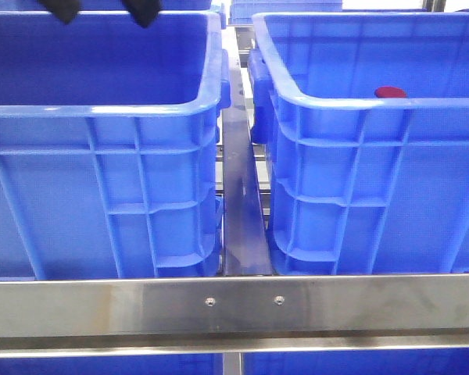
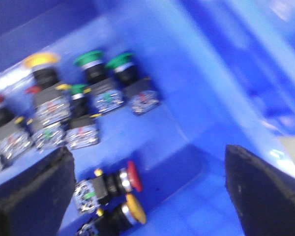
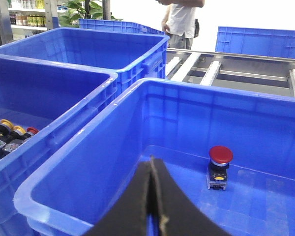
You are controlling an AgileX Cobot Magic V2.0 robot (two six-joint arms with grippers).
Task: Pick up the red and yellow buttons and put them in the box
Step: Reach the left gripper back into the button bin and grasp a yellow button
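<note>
One red button [image 3: 220, 155]: upright in the right box [image 3: 88, 162], apart from the right gripper [image 3: 151, 196] (fingers pressed together, empty).
Left gripper [image 2: 147, 196]: spread wide, holding nothing, above red [image 2: 133, 176] and yellow [image 2: 136, 209] buttons.

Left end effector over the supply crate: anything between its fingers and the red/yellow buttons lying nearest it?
Nothing visible. The left end effector is open above the crate floor, and the red button and yellow button lie on their sides between its fingers. The green-capped buttons sit farther off, clear of that path.
</note>
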